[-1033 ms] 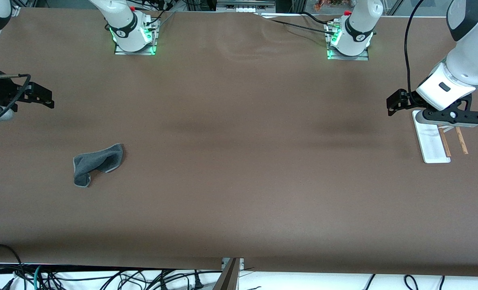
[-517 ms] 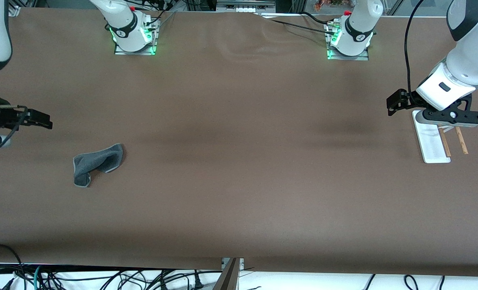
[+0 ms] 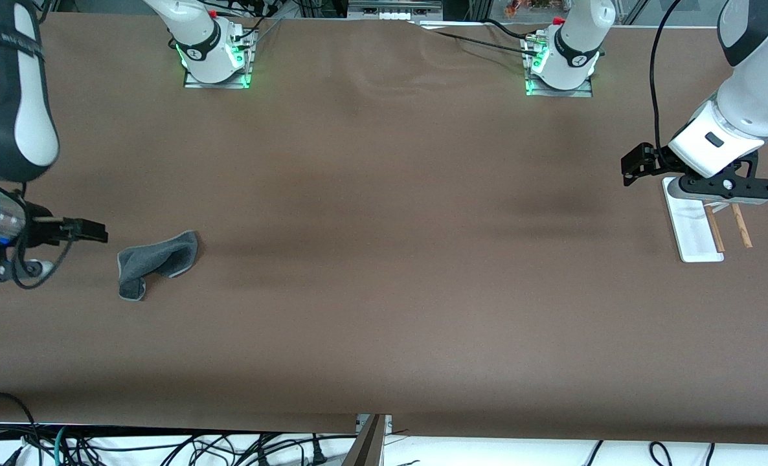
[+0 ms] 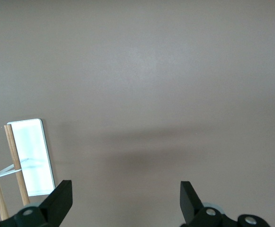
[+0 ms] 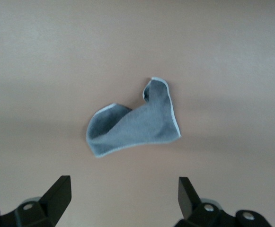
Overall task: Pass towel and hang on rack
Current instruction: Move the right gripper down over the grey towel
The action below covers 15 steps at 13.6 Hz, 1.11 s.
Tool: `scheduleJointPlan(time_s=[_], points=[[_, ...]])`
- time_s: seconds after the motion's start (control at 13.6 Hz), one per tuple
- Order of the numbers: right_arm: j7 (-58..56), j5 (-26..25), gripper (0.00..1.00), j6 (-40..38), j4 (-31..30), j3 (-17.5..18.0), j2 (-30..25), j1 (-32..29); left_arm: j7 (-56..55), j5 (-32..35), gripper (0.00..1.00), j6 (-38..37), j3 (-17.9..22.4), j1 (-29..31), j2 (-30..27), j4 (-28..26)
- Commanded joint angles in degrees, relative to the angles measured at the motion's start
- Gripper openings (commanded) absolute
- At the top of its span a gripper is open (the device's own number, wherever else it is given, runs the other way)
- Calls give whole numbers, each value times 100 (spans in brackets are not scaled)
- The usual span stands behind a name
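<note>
Brown table (image 3: 384,259), rack (image 3: 693,226) at the left arm's edge under the waiting, wide-open left gripper (image 4: 125,201). Crumpled towel (image 3: 154,261) near the right arm's edge, right gripper (image 5: 123,198) spread wide, just short of it. Risk of pinching only a loose fold, so slipping mid-pass.

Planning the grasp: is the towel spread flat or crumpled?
Crumpled: the towel lies bunched on the table, one corner folded up.
</note>
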Motion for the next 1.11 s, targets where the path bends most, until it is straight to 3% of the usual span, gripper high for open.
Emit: scheduleJointPlan(time_s=[0.0, 1.03], points=[[-160, 27, 100, 314, 97, 54, 392, -69, 85, 169, 100, -95, 6, -10, -56, 43], [-871, 44, 100, 2151, 97, 54, 1834, -175, 76, 161, 100, -95, 14, -10, -47, 43]])
